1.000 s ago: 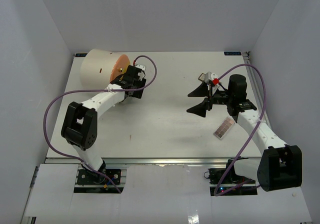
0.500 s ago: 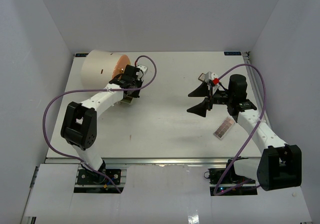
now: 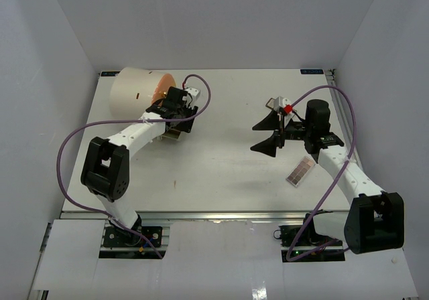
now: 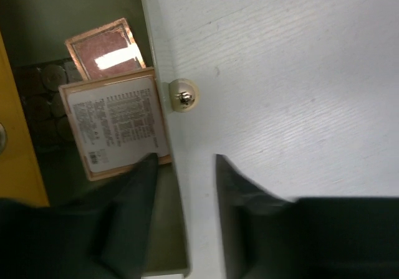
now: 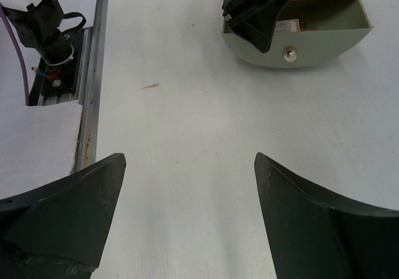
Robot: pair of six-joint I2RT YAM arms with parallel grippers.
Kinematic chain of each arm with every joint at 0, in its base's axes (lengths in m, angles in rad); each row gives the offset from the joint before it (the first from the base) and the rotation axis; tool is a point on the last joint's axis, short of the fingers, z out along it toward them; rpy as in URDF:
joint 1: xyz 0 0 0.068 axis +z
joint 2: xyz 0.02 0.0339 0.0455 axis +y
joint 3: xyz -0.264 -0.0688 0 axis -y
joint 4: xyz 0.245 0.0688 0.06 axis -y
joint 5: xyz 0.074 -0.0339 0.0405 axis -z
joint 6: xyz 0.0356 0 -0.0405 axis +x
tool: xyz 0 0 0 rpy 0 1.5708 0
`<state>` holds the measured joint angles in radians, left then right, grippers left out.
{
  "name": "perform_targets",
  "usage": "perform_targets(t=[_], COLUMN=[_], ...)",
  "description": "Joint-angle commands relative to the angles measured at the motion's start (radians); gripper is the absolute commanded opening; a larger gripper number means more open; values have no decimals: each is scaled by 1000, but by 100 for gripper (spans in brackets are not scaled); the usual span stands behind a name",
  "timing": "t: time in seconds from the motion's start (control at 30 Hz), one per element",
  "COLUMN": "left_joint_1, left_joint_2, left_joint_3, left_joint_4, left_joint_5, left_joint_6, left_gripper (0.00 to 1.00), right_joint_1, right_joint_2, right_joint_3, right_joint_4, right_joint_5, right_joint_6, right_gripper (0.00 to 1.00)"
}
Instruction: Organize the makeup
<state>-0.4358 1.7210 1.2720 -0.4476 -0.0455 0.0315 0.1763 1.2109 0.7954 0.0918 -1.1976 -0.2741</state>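
At 10 o'clock on the worktop [image 3: 228, 159], left claw [image 4: 184, 159] has nudged back over the open drawer [image 5: 324, 39], released, straddling its front wall; two palettes [image 4: 118, 120] lie inside. Right claw [image 5: 190, 157], spread wide, hasn't moved; one palette [image 3: 299, 171] left at 4 o'clock, still to stow.

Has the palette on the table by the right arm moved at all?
No. The palette sits just where it was, near the right edge of the table.

The cylinder [image 3: 134, 94] sat at the table's [image 3: 228, 173] far left corner with its drawer [image 5: 330, 42] open at the base, and two palettes [image 4: 118, 126] lay touching inside, just behind the front wall. The left gripper [image 3: 175, 116] hung over that wall. A third palette [image 3: 299, 171] lay near the table's right edge, with the right gripper [image 3: 268, 134] behind it and to its left.
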Motion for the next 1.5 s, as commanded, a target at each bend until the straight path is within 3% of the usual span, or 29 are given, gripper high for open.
perform_targets(t=[0.0,0.1,0.17,0.27,0.4,0.53,0.67,0.8,0.9,0.97,1.1,1.47], left_joint_1=[-11,-11,-11,-11,-11,-11,-11,-11,-11,-11,-11,-11], left_joint_2=[-119,-168,-207,-282,-478,-674,-845,-949,-994,-1024,-1060,-1078], left_joint_3=[26,39,42,4,-140,-366,-456,-510,-534,-544,-559,-568], left_joint_4=[48,74,86,99,184,271,265,262,259,258,265,269], left_joint_5=[74,86,99,155,268,306,271,239,225,215,188,163], left_joint_6=[-28,-73,-84,-96,-107,-128,-122,-108,-103,-102,-97,-90], left_gripper=[75,91,95,96,97,98,98,98,98,98,98,98], right_joint_1=[-8,-6,-6,-6,-6,-6,-8,-7,-8,-8,-8,-10], right_joint_2=[25,35,28,8,-45,-107,-88,-152,-280,-262,-75,83], right_joint_3=[100,170,194,188,115,72,121,76,-111,-152,-74,-107], right_joint_4=[-190,-355,-452,-587,-829,-894,-1033,-1134,-995,-940,-996,-862], right_joint_5=[135,266,365,521,739,906,1007,1055,1116,1147,1138,1146], right_joint_6=[-124,-204,-275,-449,-878,-944,-1004,-1399,-1810,-1917,-1878,-1870], right_gripper=[90,90,90,90,90,90,90,90,90,90,90,90])
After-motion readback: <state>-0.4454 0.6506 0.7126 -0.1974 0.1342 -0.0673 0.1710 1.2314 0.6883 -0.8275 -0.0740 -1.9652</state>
